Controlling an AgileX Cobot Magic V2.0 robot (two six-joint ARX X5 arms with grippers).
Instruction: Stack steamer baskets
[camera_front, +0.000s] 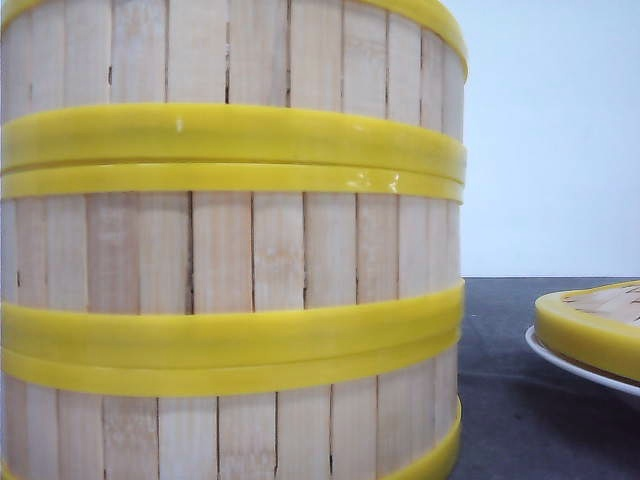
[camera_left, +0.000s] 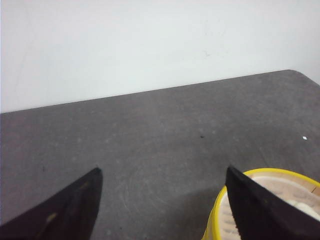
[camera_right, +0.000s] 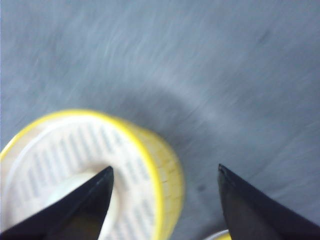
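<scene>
Dark grey tabletop (camera_front: 540, 400) under a white wall carries stacked steamer baskets (camera_front: 230, 250) filling the front view's nine o'clock side, the lid (camera_front: 590, 325) at three o'clock. Both the left gripper (camera_left: 162, 200) and the right gripper (camera_right: 165, 192) gape wide and empty above the top basket, probably released.

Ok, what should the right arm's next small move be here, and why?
Probably raise the right gripper straight up: its fingers are open, straddling the wall of a steamer basket while gripping nothing, and the front view shows the baskets already stacked.
</scene>
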